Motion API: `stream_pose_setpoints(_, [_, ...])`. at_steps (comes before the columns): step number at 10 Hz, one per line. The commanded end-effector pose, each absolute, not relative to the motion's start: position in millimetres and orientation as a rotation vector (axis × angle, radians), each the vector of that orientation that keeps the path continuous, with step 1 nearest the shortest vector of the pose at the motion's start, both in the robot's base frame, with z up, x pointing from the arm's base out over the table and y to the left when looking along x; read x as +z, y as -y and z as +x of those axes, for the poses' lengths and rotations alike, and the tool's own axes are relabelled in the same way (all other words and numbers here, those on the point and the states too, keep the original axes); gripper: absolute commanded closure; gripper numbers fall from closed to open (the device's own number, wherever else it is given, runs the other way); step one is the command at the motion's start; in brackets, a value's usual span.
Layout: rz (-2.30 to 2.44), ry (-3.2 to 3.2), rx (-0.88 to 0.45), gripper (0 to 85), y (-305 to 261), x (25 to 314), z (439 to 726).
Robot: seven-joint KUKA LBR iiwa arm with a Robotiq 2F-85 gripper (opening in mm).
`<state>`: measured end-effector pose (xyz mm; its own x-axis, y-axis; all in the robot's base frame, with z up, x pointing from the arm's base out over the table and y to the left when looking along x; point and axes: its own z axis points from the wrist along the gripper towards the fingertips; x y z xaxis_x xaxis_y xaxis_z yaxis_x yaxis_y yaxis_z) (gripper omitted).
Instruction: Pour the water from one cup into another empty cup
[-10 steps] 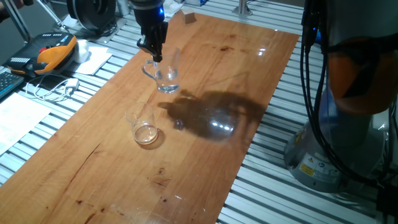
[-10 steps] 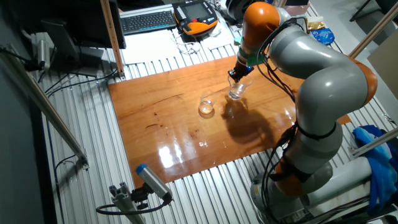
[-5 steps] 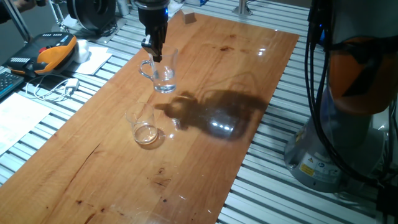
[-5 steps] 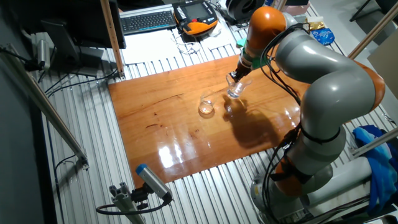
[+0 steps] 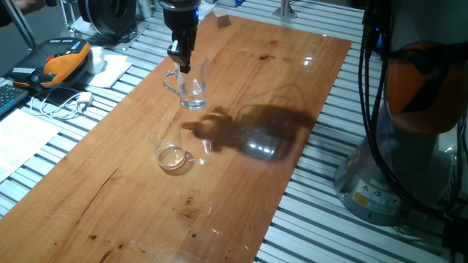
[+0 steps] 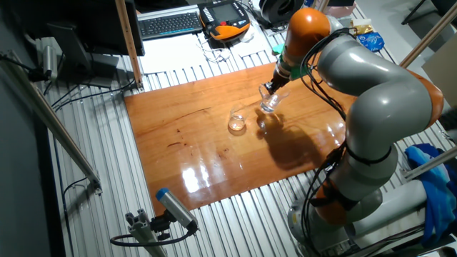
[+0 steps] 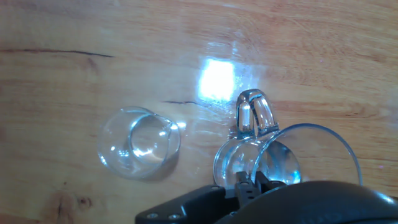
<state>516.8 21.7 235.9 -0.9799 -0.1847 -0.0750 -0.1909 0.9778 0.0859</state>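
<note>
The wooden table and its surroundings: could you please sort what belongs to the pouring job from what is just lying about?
Belongs to the job:
- glass mug with handle, held at its rim
- water in the mug
- handleless glass tumbler
- gripper

Just lying about:
- orange pendant
- keyboard
- white cable
- small block at the table's far end

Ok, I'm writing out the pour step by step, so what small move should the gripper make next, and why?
Probably carry the clear glass mug with the loop handle sideways toward the clear handleless tumbler. The gripper appears shut on the mug's rim, the mug looks raised off the wooden table with its water still at the bottom, and the tumbler stands apart, so tilting now would likely spill.
</note>
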Motion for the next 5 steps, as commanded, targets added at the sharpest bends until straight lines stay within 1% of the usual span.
stream_pose_setpoints(1, [-0.284, -3.063, 0.15, 85.0, -22, 236, 517])
stream_pose_setpoints(2, [-0.28, -3.064, 0.15, 85.0, -23, 237, 517])
stream_pose_setpoints(3, [-0.271, -3.069, 0.173, 85.0, -27, 245, 520])
stream_pose_setpoints(5, [-0.24, -3.099, 0.188, 85.0, -39, 271, 527])
